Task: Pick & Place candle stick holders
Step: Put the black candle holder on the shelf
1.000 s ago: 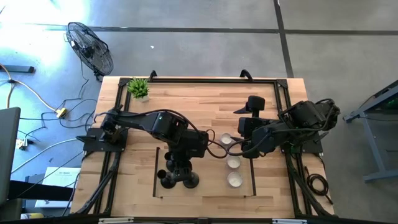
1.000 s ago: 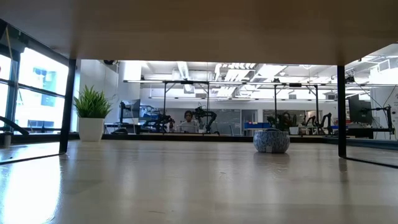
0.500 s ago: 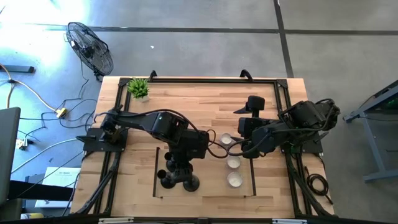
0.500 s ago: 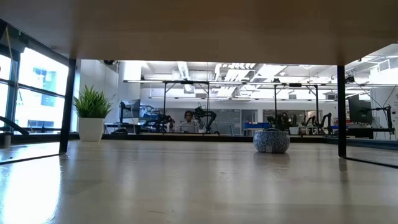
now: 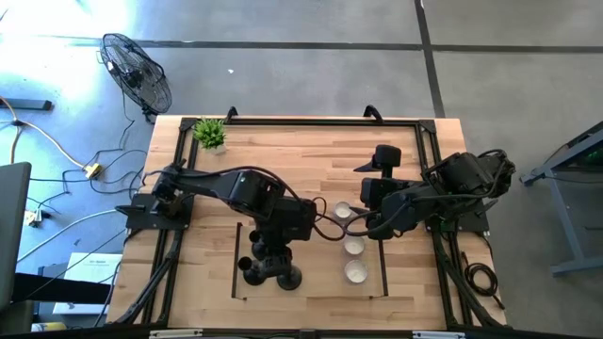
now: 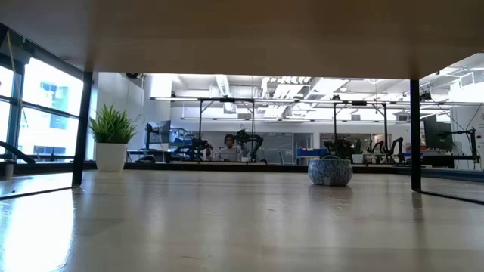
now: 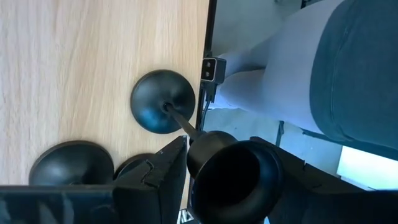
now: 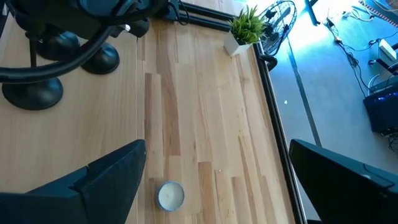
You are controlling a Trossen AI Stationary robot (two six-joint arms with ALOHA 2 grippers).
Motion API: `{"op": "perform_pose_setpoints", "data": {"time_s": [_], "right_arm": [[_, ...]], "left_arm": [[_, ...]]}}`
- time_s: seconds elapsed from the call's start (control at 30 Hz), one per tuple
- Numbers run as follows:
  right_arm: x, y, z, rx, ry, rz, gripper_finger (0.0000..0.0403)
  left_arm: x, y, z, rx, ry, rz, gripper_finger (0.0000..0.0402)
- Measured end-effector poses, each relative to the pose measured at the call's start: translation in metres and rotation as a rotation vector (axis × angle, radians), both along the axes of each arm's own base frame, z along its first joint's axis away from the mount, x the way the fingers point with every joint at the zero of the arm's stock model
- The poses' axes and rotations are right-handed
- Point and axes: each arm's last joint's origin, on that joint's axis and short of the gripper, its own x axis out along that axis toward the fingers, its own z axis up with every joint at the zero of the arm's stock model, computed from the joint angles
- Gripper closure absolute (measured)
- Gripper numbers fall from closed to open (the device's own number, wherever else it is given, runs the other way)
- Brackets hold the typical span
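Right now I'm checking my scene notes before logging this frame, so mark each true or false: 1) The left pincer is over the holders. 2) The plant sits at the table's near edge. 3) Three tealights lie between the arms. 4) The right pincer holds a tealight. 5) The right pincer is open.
1) True: the left pincer is above the holders.
2) False: the plant sits at the far left corner.
3) True: three tealights lie in a row.
4) False: the right pincer holds nothing; one tealight lies on the table below it.
5) True.
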Motion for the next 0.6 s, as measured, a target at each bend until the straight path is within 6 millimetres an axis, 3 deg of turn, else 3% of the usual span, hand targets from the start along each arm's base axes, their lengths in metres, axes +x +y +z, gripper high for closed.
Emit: {"op": "perform_pose_setpoints", "data": {"time_s": [0.6], "right_arm": [[0.0, 0.0, 0.0, -0.017, -0.002, -0.002, 0.0013]], "left_arm": [[-0.012, 0.005, 0.014, 0.047, -0.056, 0.038, 0.0232]]}}
